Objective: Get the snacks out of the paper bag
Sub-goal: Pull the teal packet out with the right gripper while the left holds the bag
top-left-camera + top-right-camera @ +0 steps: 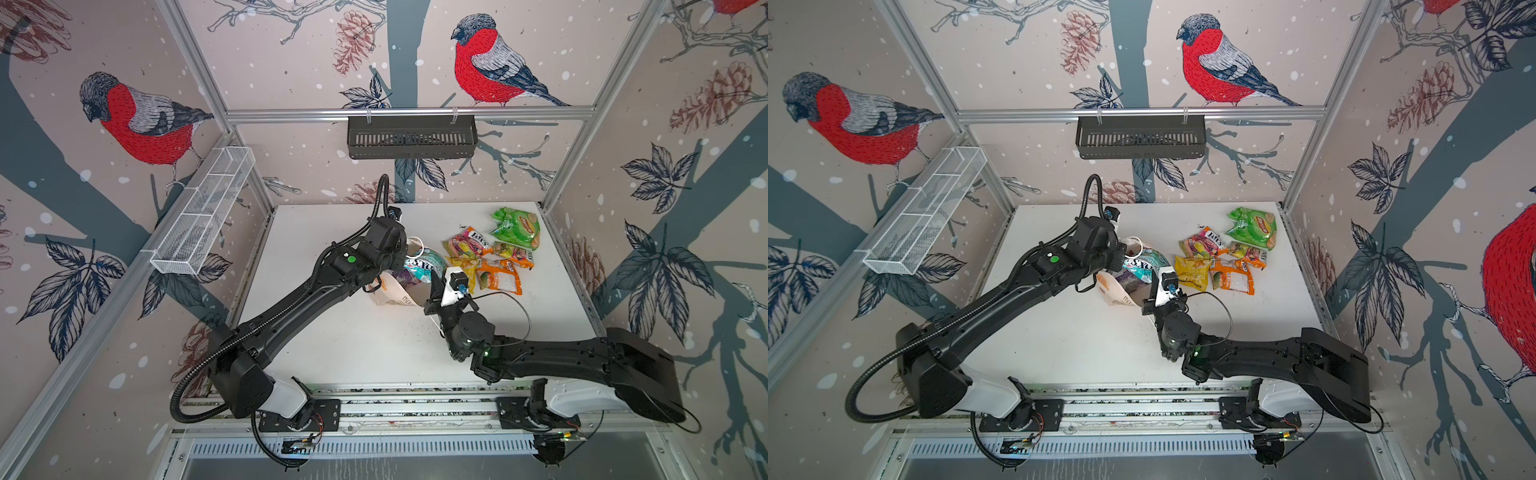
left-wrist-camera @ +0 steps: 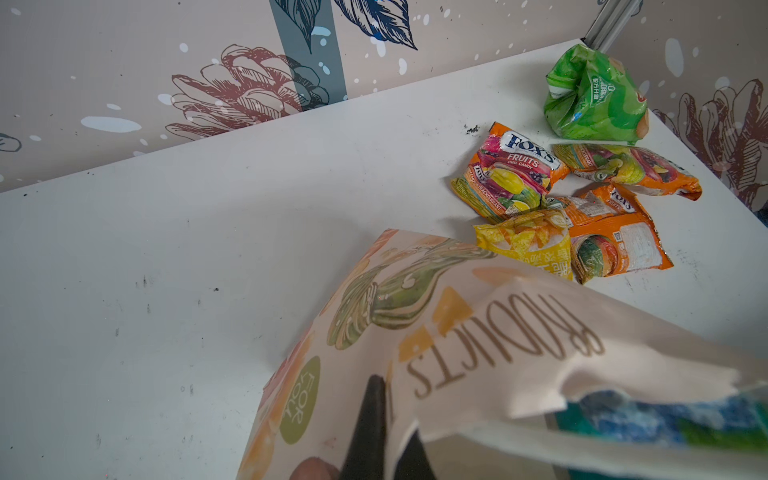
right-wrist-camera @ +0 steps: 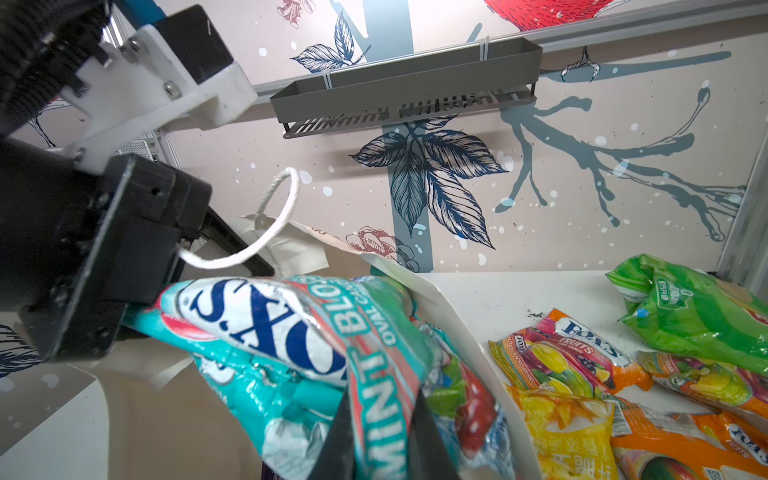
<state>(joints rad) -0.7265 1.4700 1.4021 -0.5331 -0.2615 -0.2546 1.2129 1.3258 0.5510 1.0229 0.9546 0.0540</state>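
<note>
Mint packet (image 3: 266, 332) sits clamped between right fingers (image 3: 336, 440).

Paper bag (image 2: 478, 332) was matt cream paper, creased; its cord handle (image 3: 296, 195) looked twisted white string. Teal packet (image 3: 266, 324) and green packet (image 3: 685, 316) were glossy, crinkled film. Table (image 2: 166, 291) was smooth matt white, scuffed. Wall basket (image 3: 407, 87) was dark matt, probably painted metal. Mesh tray (image 1: 203, 216) was white wire.

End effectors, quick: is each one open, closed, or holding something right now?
Left end effector: closed, pinching the paper bag wall.
Right end effector: closed on the teal mint packet at the bag's mouth.
</note>
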